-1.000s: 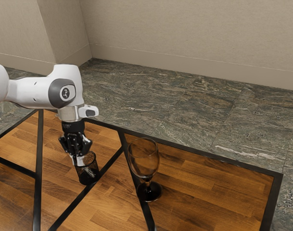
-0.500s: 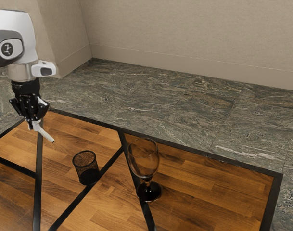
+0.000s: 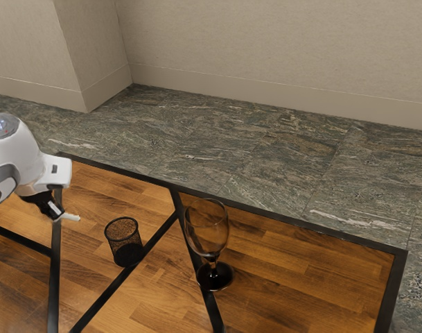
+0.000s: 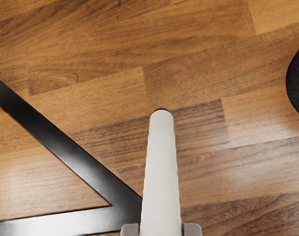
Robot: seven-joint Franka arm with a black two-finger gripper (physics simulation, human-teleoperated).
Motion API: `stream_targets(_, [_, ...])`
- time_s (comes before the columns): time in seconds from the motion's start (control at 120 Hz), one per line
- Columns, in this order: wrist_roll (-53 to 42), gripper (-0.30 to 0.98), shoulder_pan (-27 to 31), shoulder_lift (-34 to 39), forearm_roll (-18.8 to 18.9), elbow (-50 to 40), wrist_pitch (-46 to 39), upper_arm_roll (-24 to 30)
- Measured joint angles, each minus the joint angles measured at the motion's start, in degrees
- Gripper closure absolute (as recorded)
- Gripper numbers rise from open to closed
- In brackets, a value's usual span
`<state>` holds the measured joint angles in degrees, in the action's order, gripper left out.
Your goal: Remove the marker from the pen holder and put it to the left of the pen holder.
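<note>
- We are reaching in with our arm (image 3: 18, 154) from the exterior view's left, bent low and stopping well short of the mesh pen holder (image 3: 123, 241).
- We are tilting our gripper (image 3: 57, 211) so that its tip is slanting down toward the pen holder's side of the wooden table (image 3: 287, 267).
- We are gripping the white marker (image 3: 71, 218) between both fingers (image 4: 130, 229), which are standing apart by its thickness.
- The marker is pointing out from our grip, well apart from the pen holder, on its exterior-view left; we cannot tell whether it is touching the tabletop.
</note>
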<state>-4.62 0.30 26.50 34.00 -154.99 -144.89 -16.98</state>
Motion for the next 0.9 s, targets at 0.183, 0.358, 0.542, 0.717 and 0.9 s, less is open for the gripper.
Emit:
stream_targets(0.183, [-1.3, 0.76, 2.9, -2.9, 6.8, -2.9, -13.4, -0.9])
stream_targets(0.358, [-3.0, 0.76, 3.7, -5.5, 7.6, -3.4, -19.4, -3.0])
stream_targets(0.542, [-4.1, 0.59, 3.7, -6.7, 7.0, -3.3, -21.5, -3.4])
stream_targets(0.717, [-4.0, 0.26, 0.4, -6.3, 2.2, 2.1, -17.7, -2.6])
stream_targets(0.9, [-4.1, 0.11, -5.8, -19.3, -19.0, 45.8, 14.5, 3.1])
